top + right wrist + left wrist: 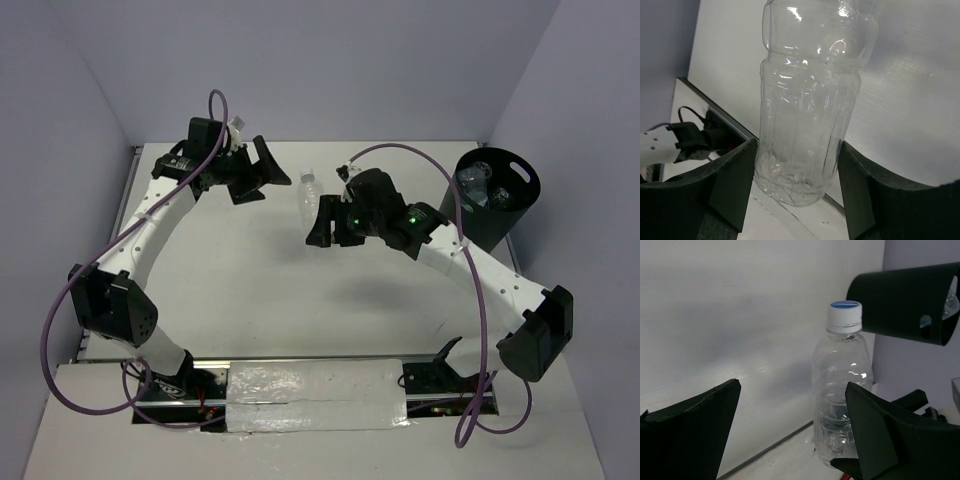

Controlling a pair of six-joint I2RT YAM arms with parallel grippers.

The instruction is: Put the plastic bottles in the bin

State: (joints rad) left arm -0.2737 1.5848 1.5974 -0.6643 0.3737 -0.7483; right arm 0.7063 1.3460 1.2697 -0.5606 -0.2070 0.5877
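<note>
The right tool (797, 150) is narrowed onto the clear bottle (810, 100), pads pressed against its lowest ribs. The bottle is upright over the middle of the bench (250, 300), toward the far edge. The left tool (256, 175) gapes wide and holds nothing, facing the bottle from near the far-left corner. The bin (497, 195) stands at the far-right corner, well apart from the bottle. The likely trouble is the grip itself: it sits so low on a thin, crinkled wall that the bottle could tilt or squirt out during the carry, or strike the bin's rim. The top and left wrist views show clear plastic (478, 185) already lying inside the bin. The left wrist and top views show the white cap (845, 316), and only the right wrist view shows the contact at the base.
</note>
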